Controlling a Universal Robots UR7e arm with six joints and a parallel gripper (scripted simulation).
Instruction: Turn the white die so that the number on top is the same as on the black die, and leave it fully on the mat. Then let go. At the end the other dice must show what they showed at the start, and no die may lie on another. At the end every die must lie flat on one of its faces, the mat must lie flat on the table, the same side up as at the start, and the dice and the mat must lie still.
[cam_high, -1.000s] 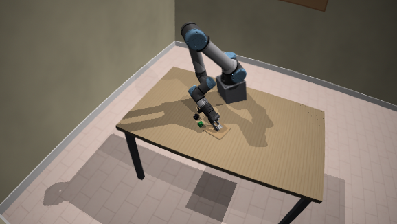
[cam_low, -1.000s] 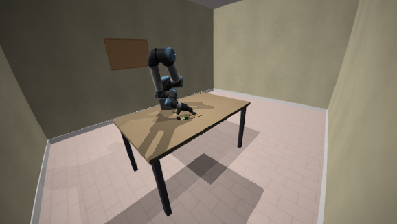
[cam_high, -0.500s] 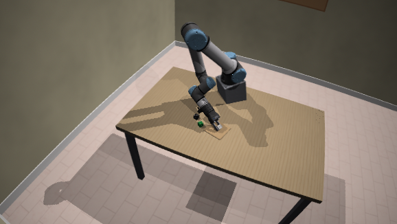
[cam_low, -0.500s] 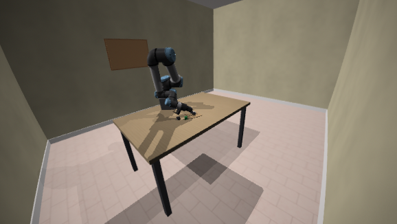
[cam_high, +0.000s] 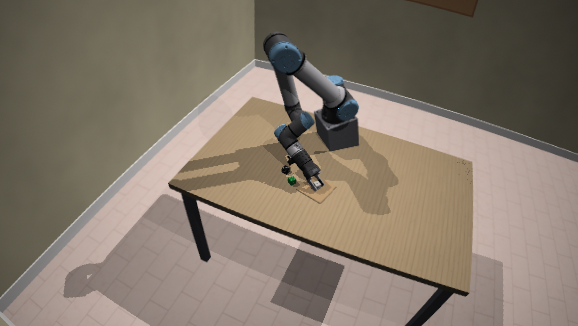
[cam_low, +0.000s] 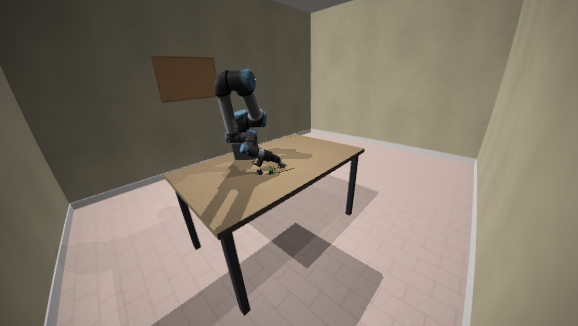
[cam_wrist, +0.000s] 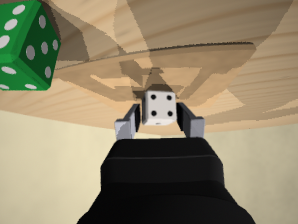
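The white die (cam_high: 317, 184) (cam_wrist: 160, 107) is on the mat (cam_high: 321, 200) (cam_wrist: 220, 60), four black pips facing the wrist view. The mat is thin and tan. The black die (cam_high: 285, 170) (cam_low: 259, 172) is near the green die (cam_high: 292, 180) (cam_low: 271, 171) (cam_wrist: 30, 47), which has white pips; both are off the mat.

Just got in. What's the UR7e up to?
The UR7e's two-finger gripper is open around the white die at the tan mat, with a gap on each side of the die. The face towards the wrist camera shows four pips. The green die and black die are off the mat. I can't read the black die's number, so a match is unconfirmed.
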